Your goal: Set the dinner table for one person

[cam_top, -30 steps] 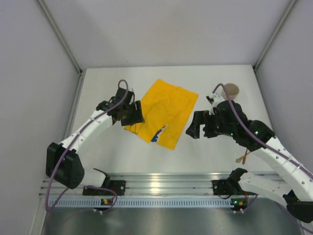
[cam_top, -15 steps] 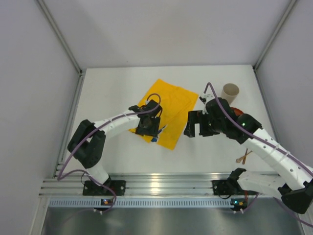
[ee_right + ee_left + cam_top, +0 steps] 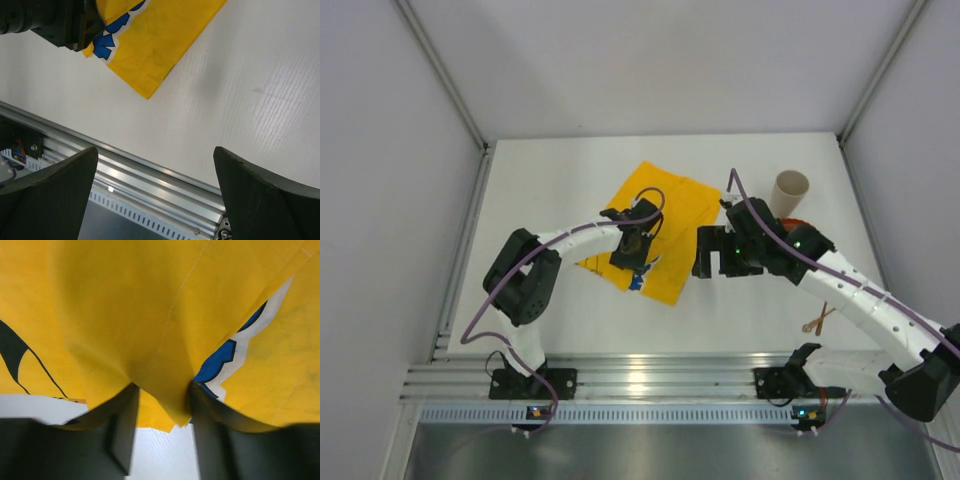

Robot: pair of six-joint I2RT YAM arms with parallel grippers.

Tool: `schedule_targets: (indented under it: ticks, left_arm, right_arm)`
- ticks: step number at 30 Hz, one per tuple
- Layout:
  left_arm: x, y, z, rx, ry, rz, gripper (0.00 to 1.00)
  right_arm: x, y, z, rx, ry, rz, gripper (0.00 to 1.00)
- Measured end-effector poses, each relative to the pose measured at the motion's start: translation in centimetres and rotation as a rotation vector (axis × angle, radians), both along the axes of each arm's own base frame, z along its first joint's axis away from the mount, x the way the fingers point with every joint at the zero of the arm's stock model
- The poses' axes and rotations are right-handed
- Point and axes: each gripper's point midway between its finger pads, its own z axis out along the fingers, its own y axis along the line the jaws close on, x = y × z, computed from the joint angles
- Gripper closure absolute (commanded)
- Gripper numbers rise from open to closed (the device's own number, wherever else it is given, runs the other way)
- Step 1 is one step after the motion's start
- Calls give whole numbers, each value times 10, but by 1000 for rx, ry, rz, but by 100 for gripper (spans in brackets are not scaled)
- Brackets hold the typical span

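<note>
Dinner table (image 3: 550, 190) between your right gripper's (image 3: 717, 267) wide jaws, left gripper (image 3: 632, 252) pinching yellow mat (image 3: 672, 215) fold, paper cup (image 3: 791, 187) behind right jaws, overhead only.

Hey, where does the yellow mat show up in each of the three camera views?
Top external: the yellow mat lies at mid-table, partly under the left pincer.
Left wrist: the yellow mat fills most of the frame, with a fold bunched between the fingers.
Right wrist: the yellow mat is at upper left to top centre.
Shared landmark: the blue-and-white print patch at its edge.
</note>
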Motion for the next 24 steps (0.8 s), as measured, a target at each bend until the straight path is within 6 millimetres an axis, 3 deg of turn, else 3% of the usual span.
schedule_targets:
  ticks: [2, 3, 7, 12, 17, 22, 24]
  left_arm:
    - [0, 2, -1, 12, -1, -6, 65]
    - [1, 2, 0, 15, -4, -9, 77]
    - [9, -2, 11, 11, -27, -17, 98]
    - [27, -18, 44, -32, -77, -25, 100]
    - [42, -35, 79, -98, -122, -26, 100]
    - [39, -36, 84, -135, -86, -4, 100]
    - [36, -33, 81, -144, -55, 12, 100]
  right_arm:
    - [2, 1, -4, -10, 10, -3, 0]
    - [3, 2, -6, -14, 14, -3, 0]
    - [8, 7, -14, -23, 25, -2, 0]
    - [15, 24, -34, -13, 62, 27, 2]
    - [21, 60, -93, -15, 199, 66, 3]
    - [16, 76, -154, -7, 350, 21, 12]
    - [13, 84, -158, 41, 384, 7, 21]
